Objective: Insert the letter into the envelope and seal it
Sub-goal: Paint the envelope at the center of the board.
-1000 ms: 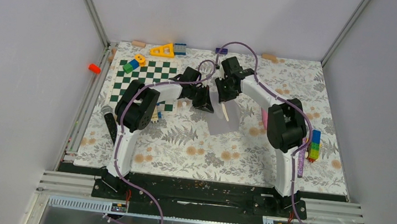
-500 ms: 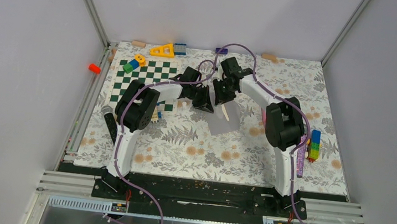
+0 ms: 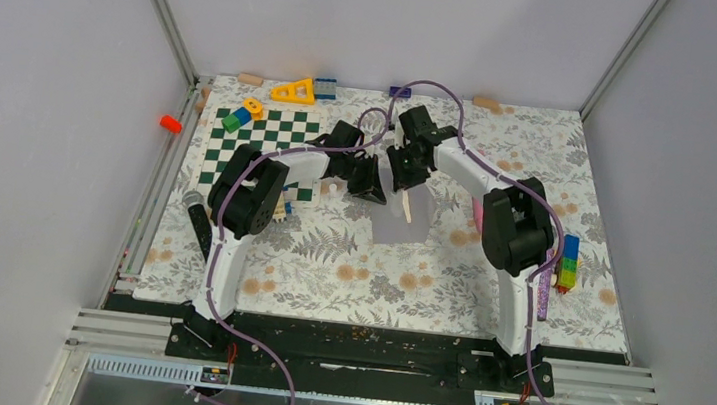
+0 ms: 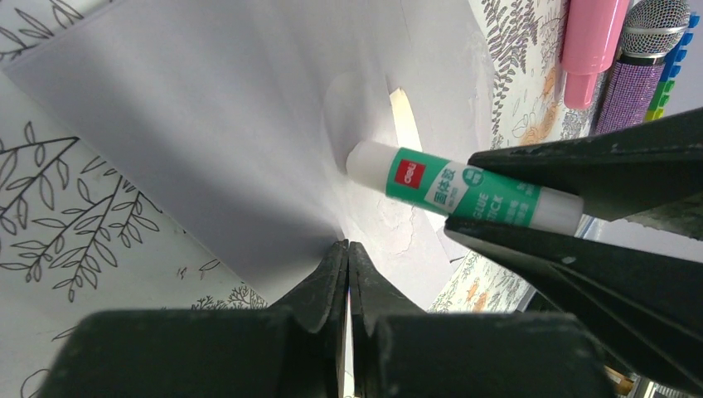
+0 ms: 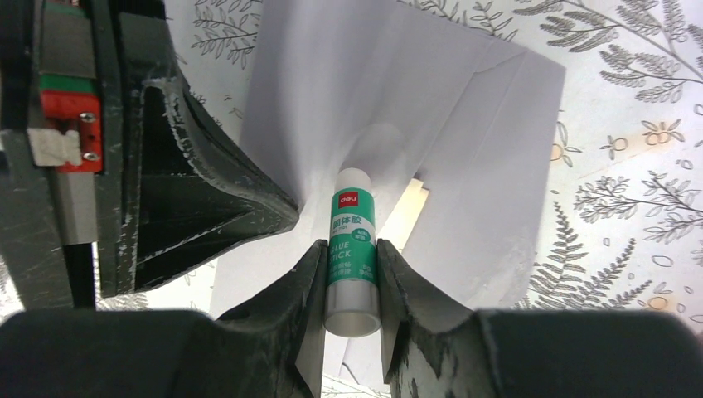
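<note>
While glue is being put on the flap, the envelope is found at the middle of the overhead view, flat on the flowered counter, just below the two end effectors. The left end effector is clenched on an edge of the paper, which is drawn up into a ridge at the lower middle of the left wrist view. The right end effector is closed around a green-and-white glue stick, whose white end appears to be set against the envelope's pale face. A tan strip is seen just beside that end; whether it is the letter cannot be told.

For this step to be done well, the stick should be drawn along the flap's edge in one steady stroke under light pressure, so that the thin paper is not dragged or creased. The pinch on the left should be held firm and the paper kept taut. Glue should be kept off the tan strip and the counter.
</note>
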